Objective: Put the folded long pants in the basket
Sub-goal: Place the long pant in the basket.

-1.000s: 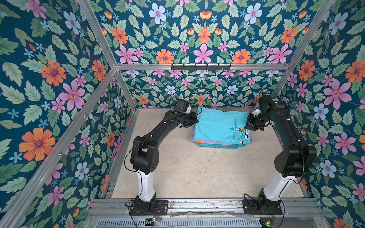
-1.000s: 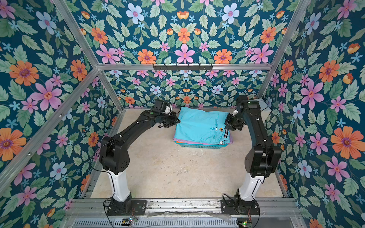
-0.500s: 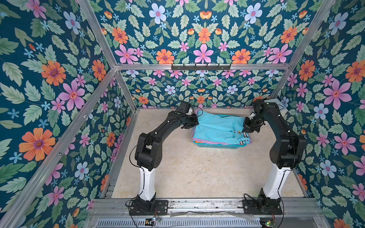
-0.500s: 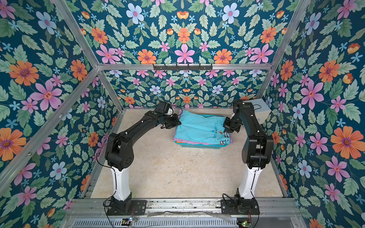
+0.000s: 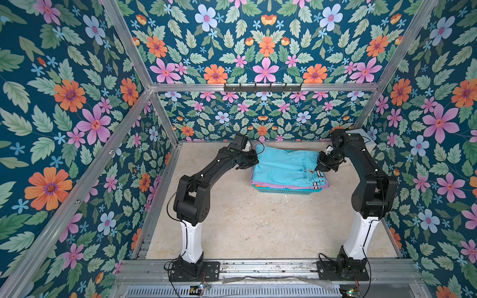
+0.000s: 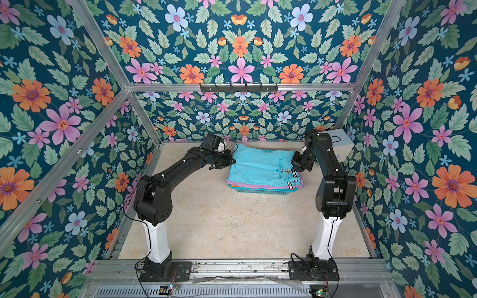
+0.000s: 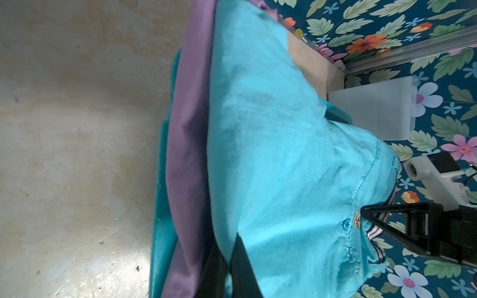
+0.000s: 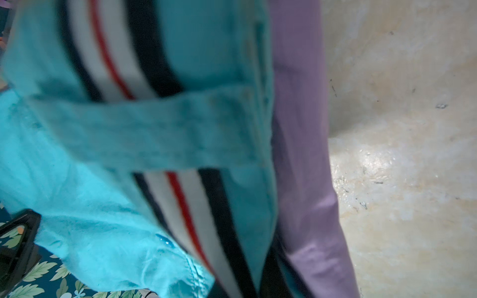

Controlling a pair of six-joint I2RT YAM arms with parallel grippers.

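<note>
The turquoise pants point(image 5: 284, 165) point(image 6: 260, 165) lie on top of a folded stack in the teal basket point(image 5: 286, 191) point(image 6: 260, 191). Lilac pants point(image 5: 289, 185) point(image 7: 188, 154) point(image 8: 302, 129) stick out just beneath them. My left gripper point(image 5: 254, 161) point(image 6: 231, 162) point(image 7: 228, 247) is at the stack's left edge, its black fingers pinching a fold of turquoise cloth. My right gripper point(image 5: 318, 172) point(image 6: 293, 169) is at the striped waistband point(image 8: 180, 219). Cloth covers most of the right wrist view and partly hides the fingers.
A pale box point(image 5: 366, 139) point(image 6: 340, 144) point(image 7: 371, 111) stands in the back right corner behind the right arm. A black hook rail point(image 5: 262, 87) runs along the back wall. The floral walls close in on three sides. Bare beige floor point(image 5: 258, 227) lies in front of the basket.
Both grippers have come down with the turquoise pants, which now rest flatter on the stack. The right arm has moved slightly inward.
</note>
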